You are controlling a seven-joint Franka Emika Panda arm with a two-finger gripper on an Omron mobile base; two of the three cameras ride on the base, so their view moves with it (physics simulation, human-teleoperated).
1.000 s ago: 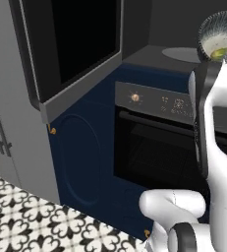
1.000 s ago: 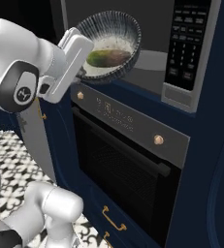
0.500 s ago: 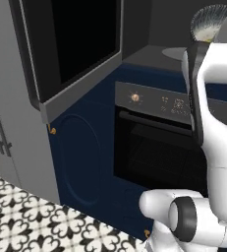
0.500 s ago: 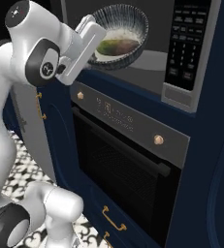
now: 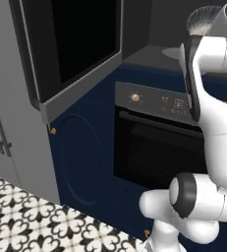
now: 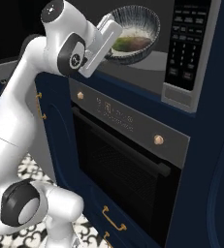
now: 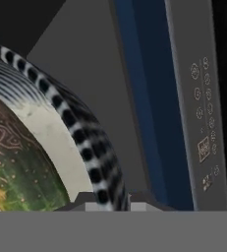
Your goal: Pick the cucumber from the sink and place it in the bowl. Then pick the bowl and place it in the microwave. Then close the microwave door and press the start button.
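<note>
Streaked grey-blue bowl (image 6: 133,34), pale inside, green cucumber (image 6: 132,42) lying in it, jaws grasping its rim

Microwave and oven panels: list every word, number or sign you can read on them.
Nothing can be read.
Microwave keypad: rows of small white marks, too small and blurred to read.
Oven control strip: pale marks between the knobs, unreadable; they also show in the left base view.
Bowl: streaked pattern, no lettering.
</note>
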